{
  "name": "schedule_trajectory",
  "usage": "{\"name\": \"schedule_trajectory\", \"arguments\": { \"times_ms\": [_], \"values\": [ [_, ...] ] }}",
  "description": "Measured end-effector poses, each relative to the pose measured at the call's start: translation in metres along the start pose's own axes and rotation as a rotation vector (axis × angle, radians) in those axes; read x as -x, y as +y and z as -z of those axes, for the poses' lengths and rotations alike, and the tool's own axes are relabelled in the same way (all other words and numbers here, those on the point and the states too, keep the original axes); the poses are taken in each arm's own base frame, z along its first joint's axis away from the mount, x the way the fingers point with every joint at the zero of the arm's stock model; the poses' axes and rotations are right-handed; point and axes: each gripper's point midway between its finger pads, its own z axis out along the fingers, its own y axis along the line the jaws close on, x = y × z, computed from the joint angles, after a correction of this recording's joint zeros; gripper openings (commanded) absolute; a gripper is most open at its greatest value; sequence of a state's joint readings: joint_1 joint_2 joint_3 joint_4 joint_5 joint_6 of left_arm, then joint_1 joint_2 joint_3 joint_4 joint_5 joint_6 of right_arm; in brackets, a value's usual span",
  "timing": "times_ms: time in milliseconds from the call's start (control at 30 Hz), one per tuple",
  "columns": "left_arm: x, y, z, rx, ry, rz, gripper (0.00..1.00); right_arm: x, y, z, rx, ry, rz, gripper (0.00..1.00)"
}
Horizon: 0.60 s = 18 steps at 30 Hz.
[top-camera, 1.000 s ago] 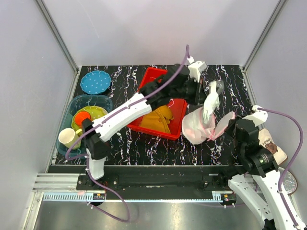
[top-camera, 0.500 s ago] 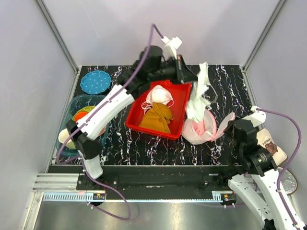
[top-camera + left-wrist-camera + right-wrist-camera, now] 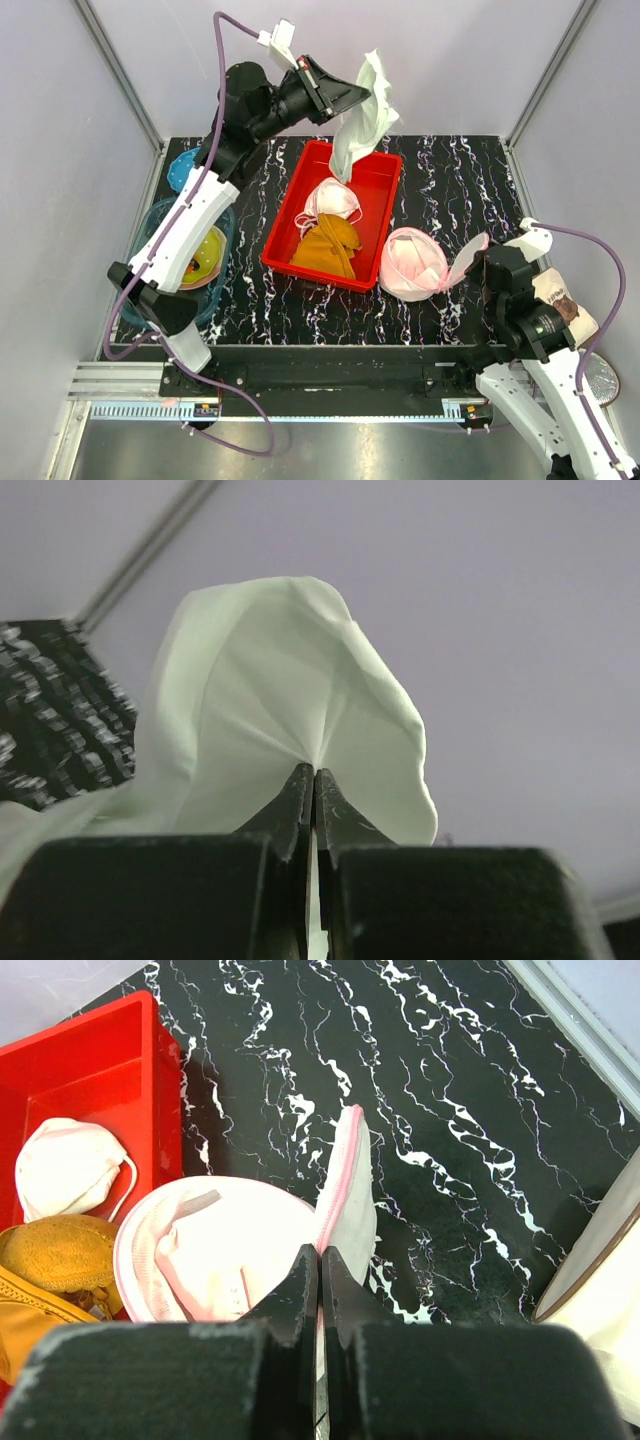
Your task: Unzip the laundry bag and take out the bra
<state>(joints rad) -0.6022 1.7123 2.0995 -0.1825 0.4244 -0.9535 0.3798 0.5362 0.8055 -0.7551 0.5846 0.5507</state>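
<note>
Laundry bag (image 3: pixel 415 265) lies just right of red bin, R jaws clamped on it; L jaws pinch pale cloth (image 3: pixel 362 125) aloft at back.

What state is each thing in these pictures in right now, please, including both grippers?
laundry bag: lying unzipped, flap lifted.
bra: inside the bag, pink showing through the mesh.
pale cloth: hanging in the air from the left gripper.
left gripper: raised high, shut on the pale cloth.
right gripper: shut on the bag's pink-edged flap.
red bin: open-topped, two cloth items inside.
</note>
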Motion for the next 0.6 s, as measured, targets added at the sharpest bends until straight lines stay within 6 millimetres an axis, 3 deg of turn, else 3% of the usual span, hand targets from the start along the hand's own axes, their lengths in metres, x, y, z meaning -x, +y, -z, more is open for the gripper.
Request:
{"name": "schedule_trajectory", "arguments": {
  "times_ms": [100,233,300,333,400,433,467,533,600],
  "values": [
    [-0.001,0.049,0.004,0.105,-0.014,0.022,0.0,0.006,0.002,0.003,0.006,-0.01,-0.003,0.0],
    [-0.036,0.153,0.012,0.333,0.02,0.092,0.04,0.023,0.007,0.01,0.026,-0.041,-0.02,0.0],
    [-0.064,0.202,0.015,0.438,0.064,0.131,0.42,0.029,0.009,0.013,0.034,-0.053,-0.023,0.0],
    [-0.078,0.226,0.016,0.492,0.089,0.148,0.66,0.031,0.009,0.013,0.036,-0.056,-0.023,0.0],
    [-0.112,0.278,0.022,0.633,0.158,0.202,0.77,0.031,0.009,0.014,0.037,-0.057,-0.022,0.0],
    [-0.125,0.293,0.025,0.679,0.19,0.211,0.9,0.031,0.009,0.014,0.037,-0.056,-0.021,0.0],
    [-0.14,0.31,0.03,0.734,0.224,0.225,0.92,0.031,0.01,0.014,0.037,-0.055,-0.021,0.0],
    [-0.158,0.328,0.043,0.822,0.27,0.228,0.99,0.031,0.01,0.013,0.036,-0.053,-0.019,0.0],
    [-0.164,0.327,0.05,0.867,0.287,0.199,0.99,0.03,0.01,0.012,0.033,-0.049,-0.014,0.0]
  ]
}}
